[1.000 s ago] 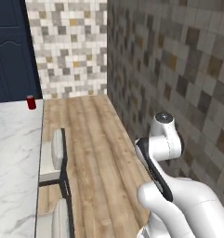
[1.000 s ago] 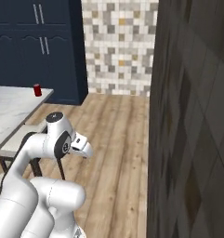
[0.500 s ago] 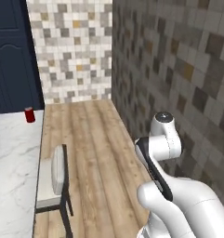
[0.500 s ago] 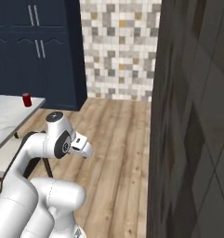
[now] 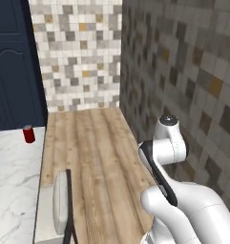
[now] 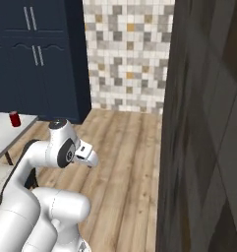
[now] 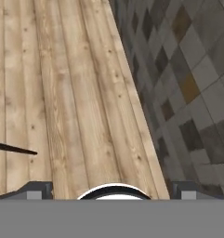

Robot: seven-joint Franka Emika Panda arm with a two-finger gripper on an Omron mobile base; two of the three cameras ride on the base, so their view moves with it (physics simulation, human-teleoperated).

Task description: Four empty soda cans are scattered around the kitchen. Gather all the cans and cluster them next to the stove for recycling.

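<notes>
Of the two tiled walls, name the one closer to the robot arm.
The dark grey-brown tiled wall running alongside the arm. The light white-and-beige mosaic wall stands farther off, at the end of the wood floor.

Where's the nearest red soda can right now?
The red soda can stands upright near the edge of the white marble counter, at far left in both base views, in front of the navy cabinets.

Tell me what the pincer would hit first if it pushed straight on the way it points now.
Most likely the wood floor: the open pincer looks down along its planks, with nothing between. The dark grey-brown tiled wall runs close beside that line, so a slight drift could meet it first; depth is unclear.
</notes>
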